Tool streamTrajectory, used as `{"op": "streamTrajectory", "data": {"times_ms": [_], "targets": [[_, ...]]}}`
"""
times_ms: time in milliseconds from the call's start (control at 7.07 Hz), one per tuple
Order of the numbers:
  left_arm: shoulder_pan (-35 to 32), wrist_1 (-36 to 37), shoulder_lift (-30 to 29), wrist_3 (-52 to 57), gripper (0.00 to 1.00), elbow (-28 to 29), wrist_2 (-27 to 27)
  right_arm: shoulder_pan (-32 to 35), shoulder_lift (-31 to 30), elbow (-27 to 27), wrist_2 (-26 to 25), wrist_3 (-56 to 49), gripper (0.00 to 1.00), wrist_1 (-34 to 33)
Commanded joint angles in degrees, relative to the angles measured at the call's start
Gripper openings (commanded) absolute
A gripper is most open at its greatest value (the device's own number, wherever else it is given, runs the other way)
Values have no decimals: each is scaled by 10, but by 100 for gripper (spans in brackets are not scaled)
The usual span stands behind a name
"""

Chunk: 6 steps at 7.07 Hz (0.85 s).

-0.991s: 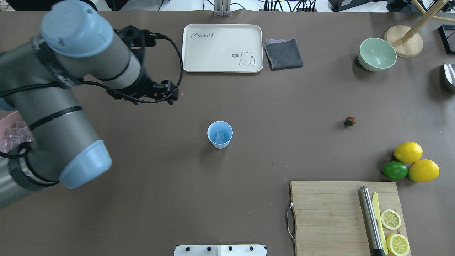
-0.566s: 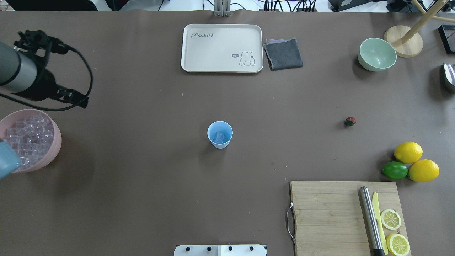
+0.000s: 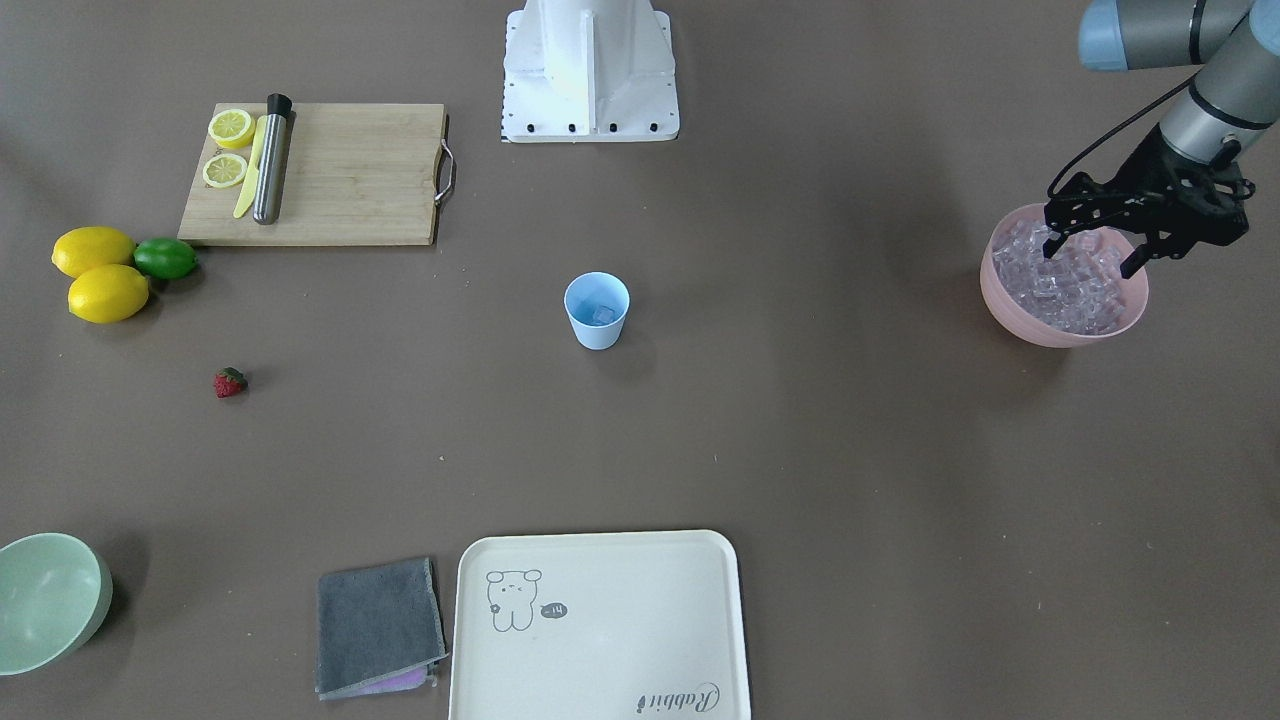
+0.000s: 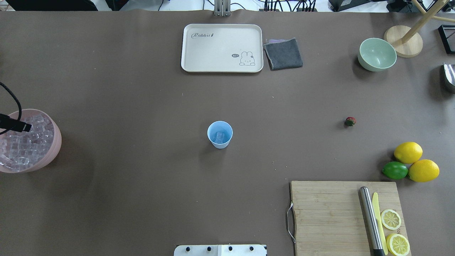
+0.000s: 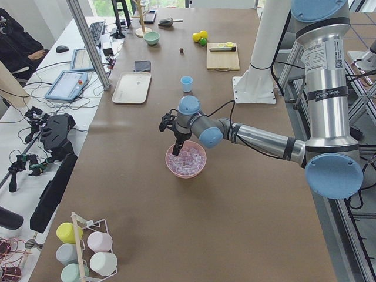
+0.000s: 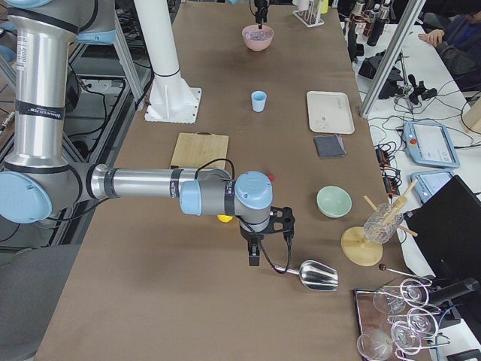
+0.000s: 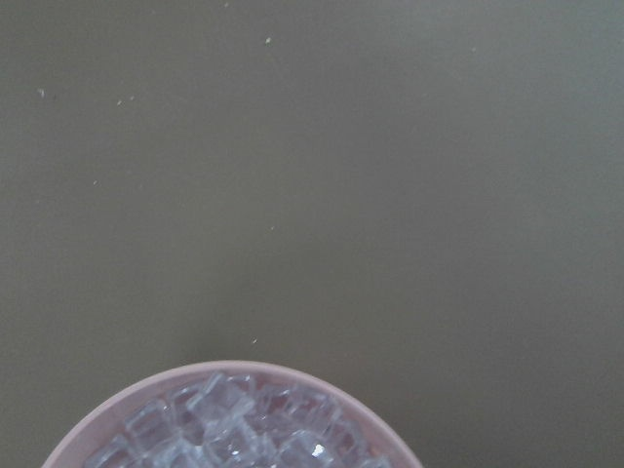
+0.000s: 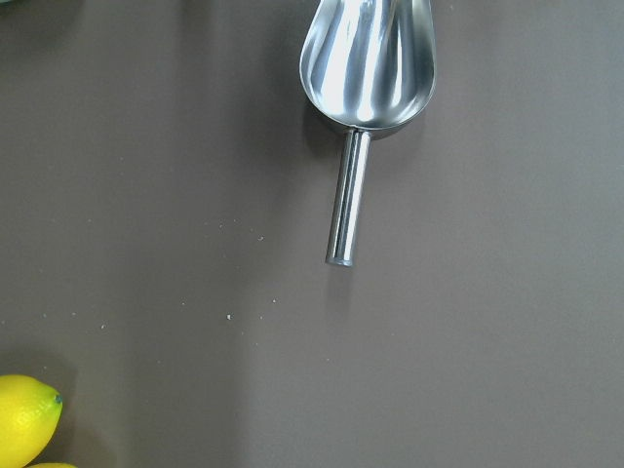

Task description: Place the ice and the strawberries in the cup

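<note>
The light blue cup (image 4: 220, 134) stands upright mid-table with an ice cube (image 4: 220, 136) inside. A heap of ice (image 3: 1075, 285) fills the pink bowl (image 3: 1065, 335) at the table's left end. My left gripper (image 3: 1092, 255) hangs open just over that ice, nothing between its fingers (image 3: 1050, 240). The overhead view catches just one fingertip (image 4: 14, 125). The strawberry (image 4: 350, 121) lies alone on the right side. My right gripper (image 6: 255, 252) shows only in the exterior right view, near a metal scoop (image 8: 369, 58); it is open.
A cream tray (image 4: 222, 48) and grey cloth (image 4: 283, 54) lie at the far edge, with a pale green bowl (image 4: 377, 54) far right. Two lemons (image 4: 408, 152) and a lime (image 4: 395, 170) sit beside a cutting board (image 4: 327, 217) with lemon slices, a knife and a steel rod.
My left arm has swung away from the area left of the cup, out to the left. Its open gripper now hangs over the pink bowl of ice.
</note>
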Motion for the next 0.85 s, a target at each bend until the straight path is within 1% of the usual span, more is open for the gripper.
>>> {"op": "streamTrajectory", "data": {"times_ms": [0, 142, 283, 425, 566, 708], "targets": [[-11, -9, 37, -6, 95, 6, -7, 0, -1, -1, -1, -1, 100, 1], [-11, -5, 37, -16, 86, 6, -7, 0, -1, -4, -1, -1, 100, 2], [-10, -4, 33, -56, 81, 4, -6, 0, 0, -4, -1, -1, 100, 2], [-5, -5, 29, -74, 75, 3, -3, 0, 0, -4, -1, -1, 100, 2], [-1, -5, 29, -83, 60, 1, -4, 0, 0, -4, -1, -1, 100, 2], [5, -5, 29, -97, 53, 2, -1, 0, 0, -4, -1, -1, 100, 2]]}}
